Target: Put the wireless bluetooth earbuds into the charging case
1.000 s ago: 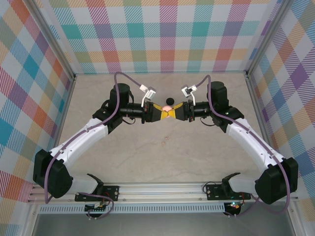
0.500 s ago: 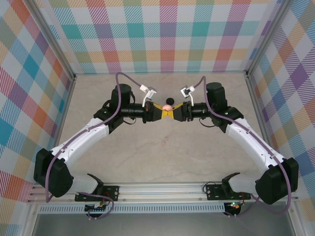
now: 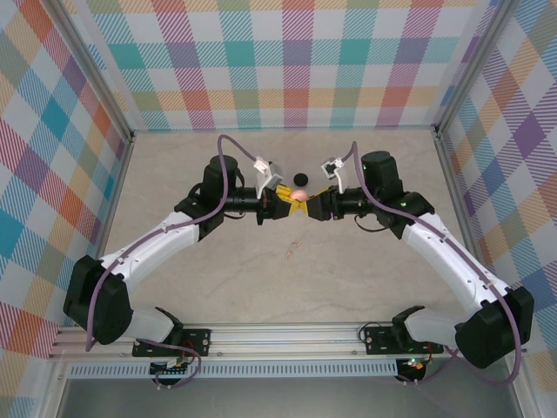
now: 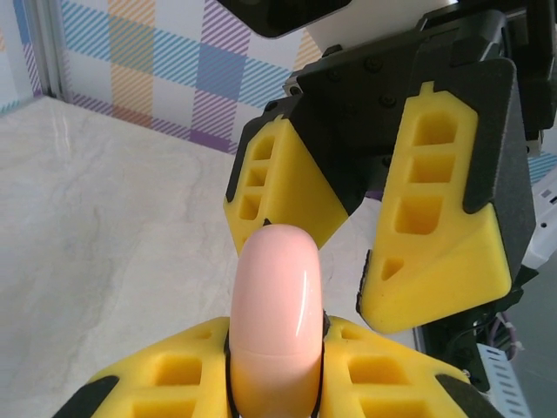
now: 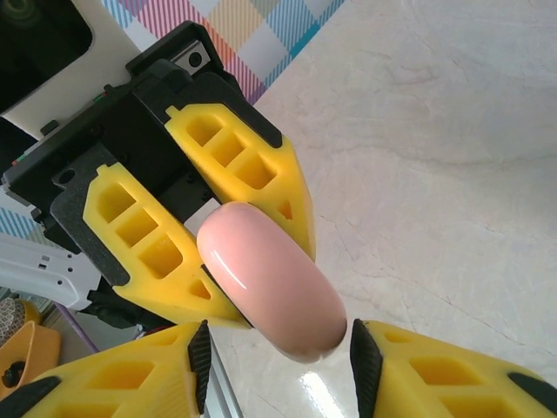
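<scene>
Tabletop: pale marble-look table (image 3: 287, 261) boxed in by bright plaid walls (image 3: 296, 61); both arms reach in from the near edge and meet nose to nose at mid-table.
Left gripper: the left gripper (image 3: 285, 197) pinches the charging case between its yellow fingers (image 4: 165, 383), jaws drawn tight on the puck's lower part.
Charging case: the salmon-pink charging case (image 4: 277, 305) stands edge-on out of that grip, raised off the table, with a fine seam line across it near the fingers; its two halves look pressed together.
Right gripper: the right gripper (image 5: 278, 348) faces the left one with its jaws spread; in the right wrist view the case's free end sits between its two fingertips, a gap showing on one side. Whether the other pad touches the pink shell is hard to tell.
Beyond the grippers: a small black object (image 3: 299, 174) lies on the table just past the meeting point, apart from both grippers; possibly an earbud, but too small to make out.
</scene>
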